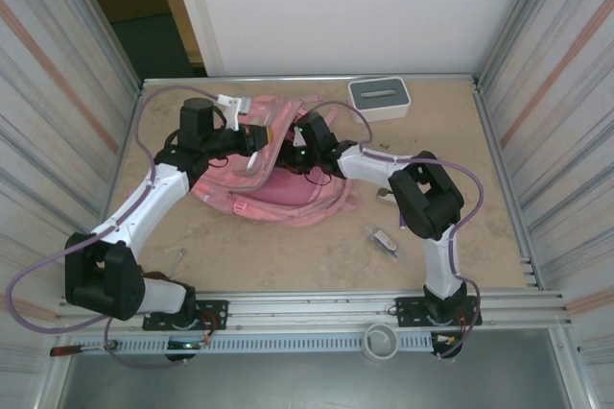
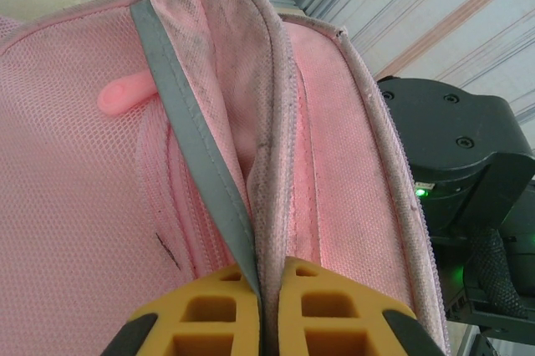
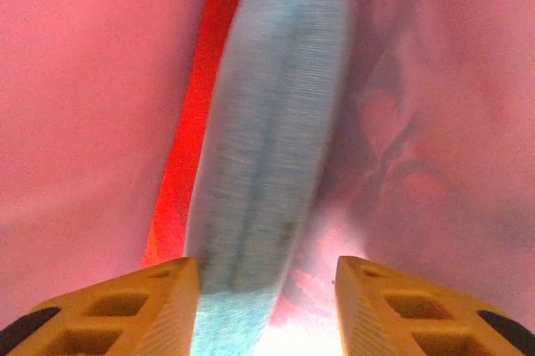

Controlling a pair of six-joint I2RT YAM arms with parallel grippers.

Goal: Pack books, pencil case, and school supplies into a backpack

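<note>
On backpack: pink open-weave mesh cloth, matt, its lining smudged dark. The edge binding is worn pink fabric. Jaws of left gripper: yellow matt plastic, moulded in hollow cells. counter: pale speckled board, rough-looking. side walls: ribbed sheet, faint sheen. white box: smooth plastic.

Top view: even soft light, faint shadows. Left wrist: backpack fabric sharp. Right wrist: pink-tinted, grey-blue shape motion-blurred, glare at bottom.
</note>
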